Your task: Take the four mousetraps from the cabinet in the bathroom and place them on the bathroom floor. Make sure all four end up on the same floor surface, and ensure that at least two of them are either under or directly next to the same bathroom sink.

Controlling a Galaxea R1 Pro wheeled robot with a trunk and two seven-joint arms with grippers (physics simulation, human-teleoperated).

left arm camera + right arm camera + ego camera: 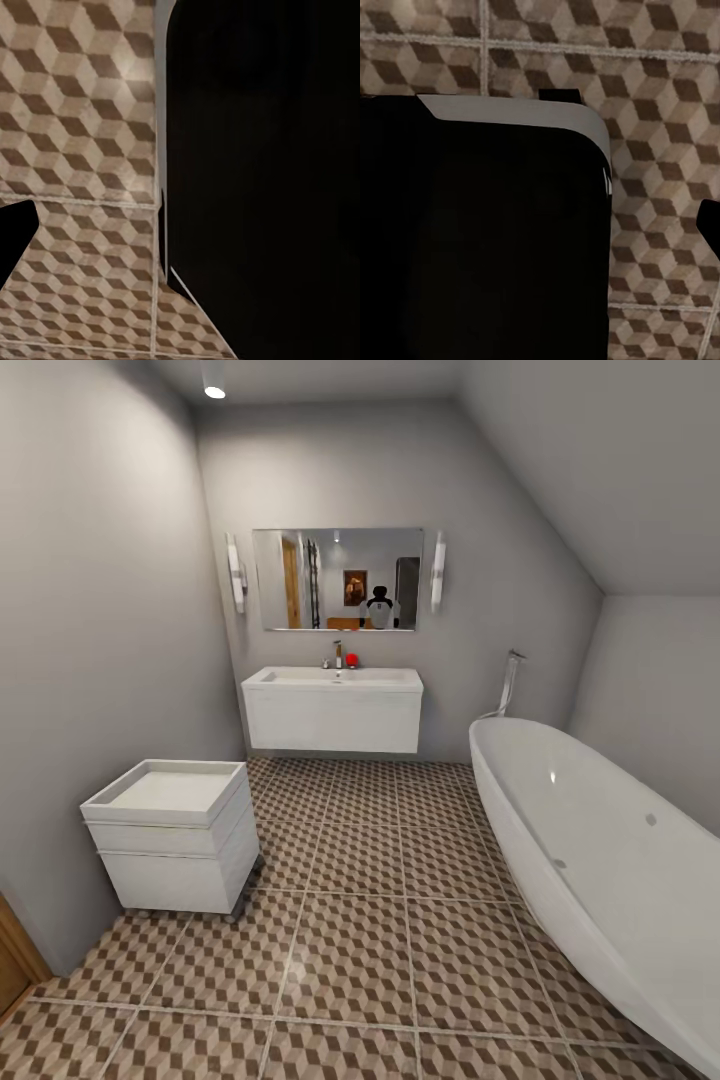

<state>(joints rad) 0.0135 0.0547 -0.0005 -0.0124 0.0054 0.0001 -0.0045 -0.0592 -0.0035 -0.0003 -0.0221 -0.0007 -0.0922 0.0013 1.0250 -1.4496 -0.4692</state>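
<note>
Head view: bathroom seen from near the doorway. White sink on a wall-hung vanity against the far wall, chrome tap at its back edge, small red item just beside the tap. Mirror above it, a light bar on each side; the robot's reflection shows in the glass. Low white drawer unit with a tray top stands at the left wall, near side. White oval bathtub runs along the right. Cube-pattern bathroom floor lies between them, pale grout lines, bare tiles under the vanity. A sliver of orange-brown wood at the lower left edge; cannot tell what it belongs to.

Left wrist view: cube-pattern tiles and a large black body of the robot with a pale edge. A dark shape at the frame edge, possibly a fingertip; cannot tell if the left gripper is apart or together.

Right wrist view: same tiles, black body with a pale grey rim. Dark tip at the edge; right gripper's state cannot be told.
</note>
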